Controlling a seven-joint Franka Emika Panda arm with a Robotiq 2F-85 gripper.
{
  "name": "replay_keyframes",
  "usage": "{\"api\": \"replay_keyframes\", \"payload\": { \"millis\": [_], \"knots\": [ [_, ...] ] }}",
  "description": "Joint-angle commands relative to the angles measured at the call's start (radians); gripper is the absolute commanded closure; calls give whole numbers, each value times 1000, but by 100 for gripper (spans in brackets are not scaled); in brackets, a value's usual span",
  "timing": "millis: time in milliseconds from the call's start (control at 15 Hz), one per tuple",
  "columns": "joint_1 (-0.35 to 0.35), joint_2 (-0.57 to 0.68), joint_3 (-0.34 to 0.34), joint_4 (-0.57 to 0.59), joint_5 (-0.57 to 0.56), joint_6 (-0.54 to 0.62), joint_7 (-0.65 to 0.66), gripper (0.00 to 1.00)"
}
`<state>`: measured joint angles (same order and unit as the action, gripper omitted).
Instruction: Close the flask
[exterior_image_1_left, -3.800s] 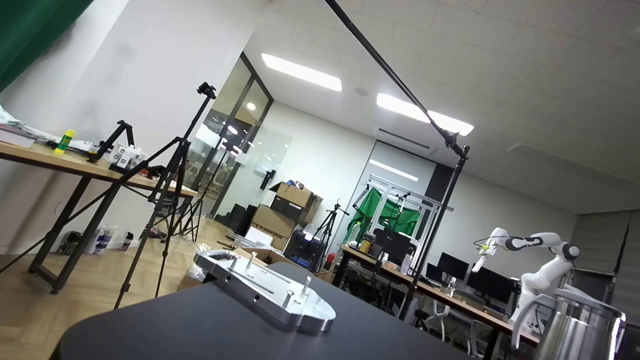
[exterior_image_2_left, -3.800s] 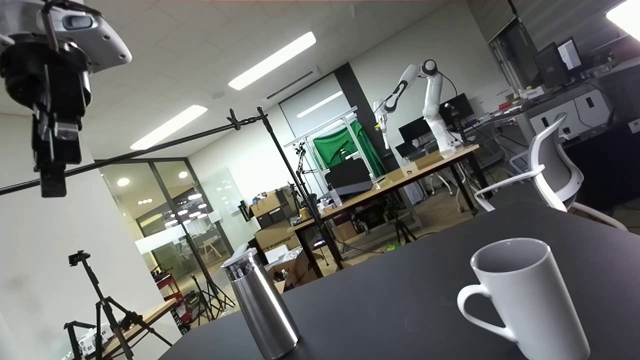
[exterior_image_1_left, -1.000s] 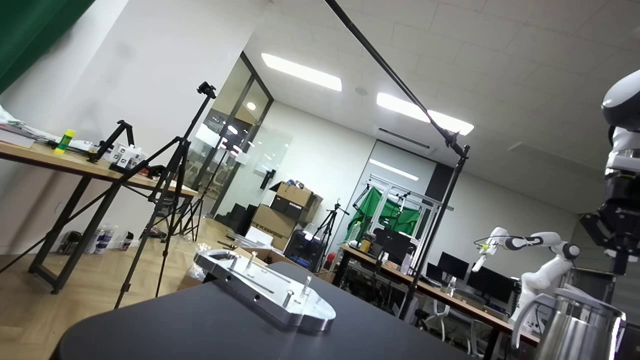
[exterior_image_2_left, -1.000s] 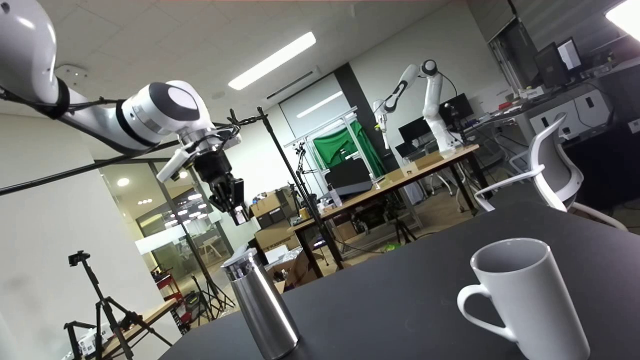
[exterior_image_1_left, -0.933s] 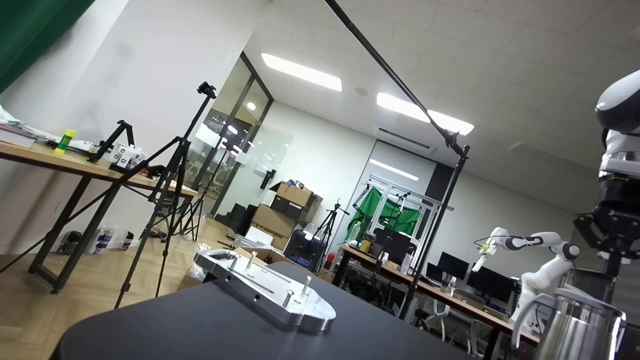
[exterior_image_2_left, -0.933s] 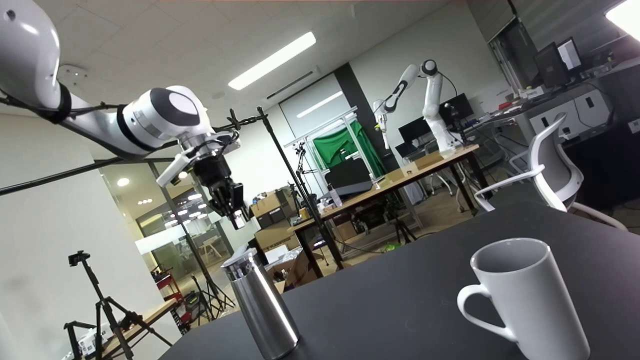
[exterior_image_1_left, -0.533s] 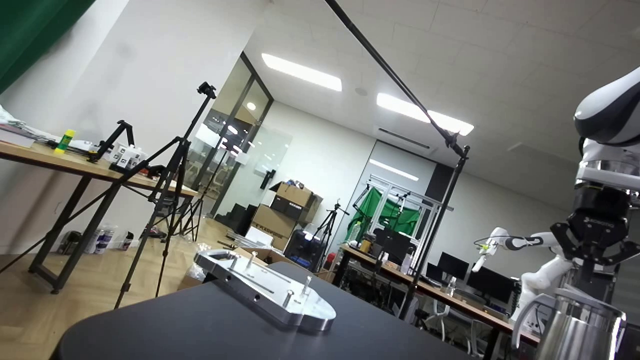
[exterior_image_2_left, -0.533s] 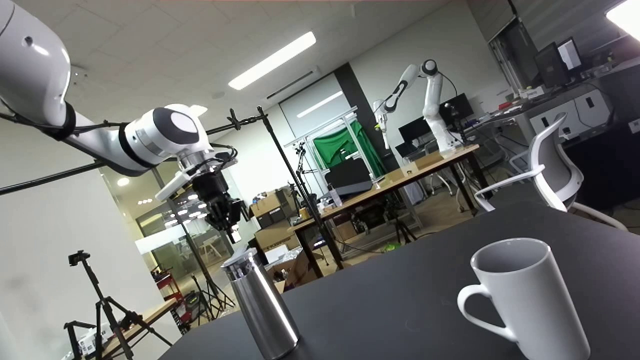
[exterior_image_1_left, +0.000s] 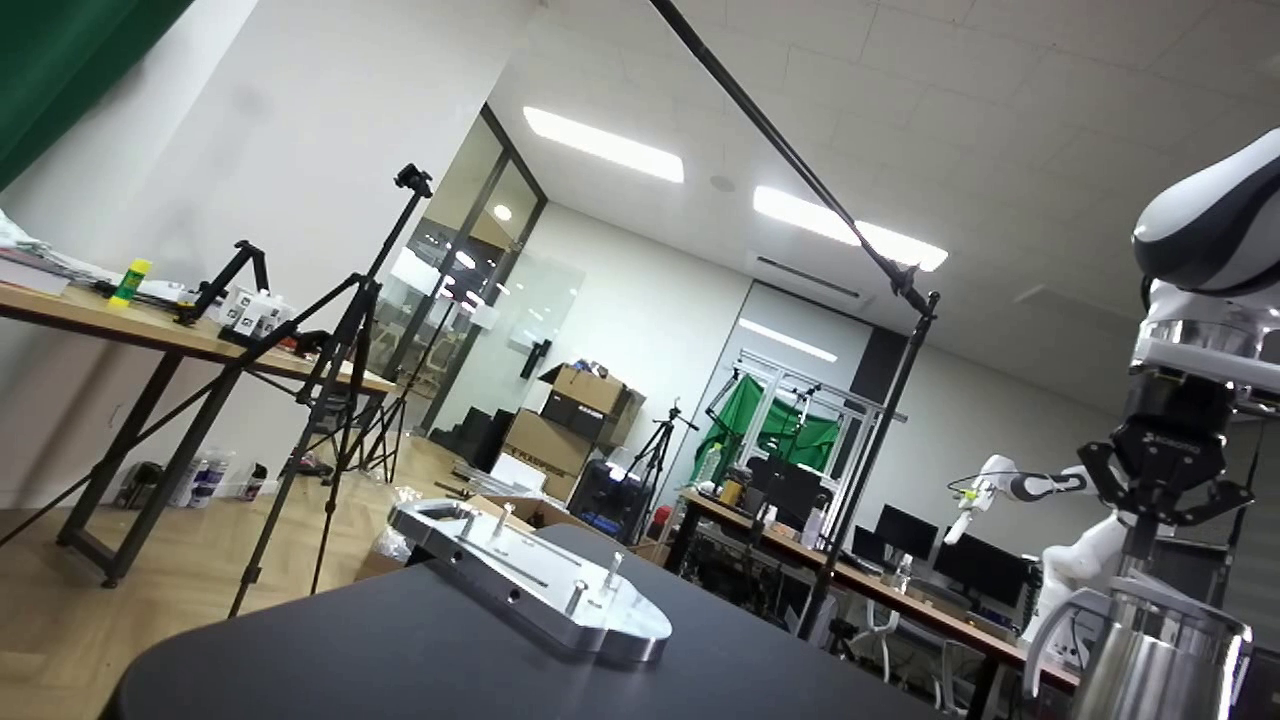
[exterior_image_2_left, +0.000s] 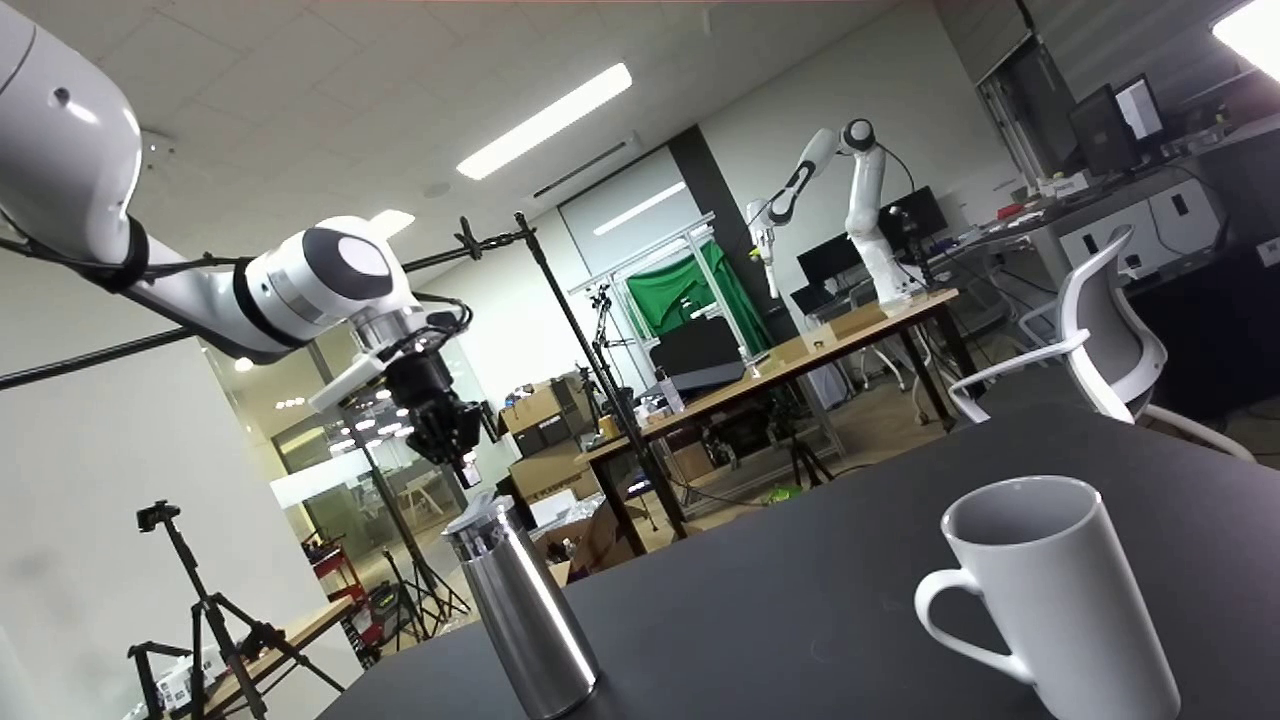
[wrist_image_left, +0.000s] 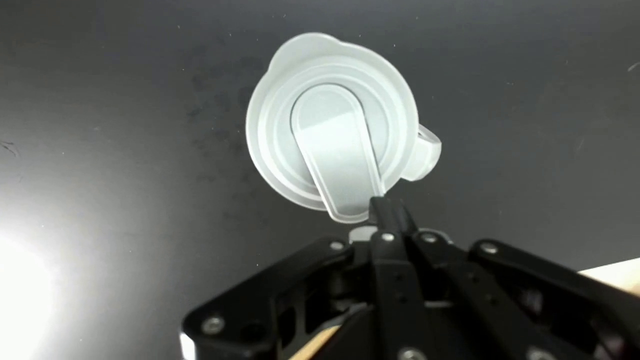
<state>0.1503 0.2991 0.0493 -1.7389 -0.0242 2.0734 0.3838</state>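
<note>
Black two-finger gripper (wrist_image_left: 391, 215) closed, at narrow end of pale-grey lid tab (wrist_image_left: 340, 155); contact unclear. Shiny silver cylindrical metal flask (exterior_image_2_left: 533, 620) upright on black tabletop (wrist_image_left: 510, 165), apart from edge at wrist view's lower right.

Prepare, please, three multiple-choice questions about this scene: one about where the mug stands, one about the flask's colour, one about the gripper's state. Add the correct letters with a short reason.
1. Where does the mug stand?
A. On the dark table
B. On the floor
C. On a chair

2. What colour is the body of the flask?
A. Green
B. Silver
C. Red

3. How is the gripper?
A. Wide open
B. Shut on the mug
C. Shut on nothing

1: A, an exterior view shows it upright there.
2: B, both exterior views show shiny silver metal.
3: C, the wrist view shows its jaws together.
</note>
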Motion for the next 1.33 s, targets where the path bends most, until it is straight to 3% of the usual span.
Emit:
{"api": "replay_keyframes", "payload": {
  "millis": [0, 1267],
  "knots": [
    [1, -1, -4, -3, -15, 23, -11, 100],
    [-12, 62, -25, 10, -15, -15, -23, 100]
  ]
}}
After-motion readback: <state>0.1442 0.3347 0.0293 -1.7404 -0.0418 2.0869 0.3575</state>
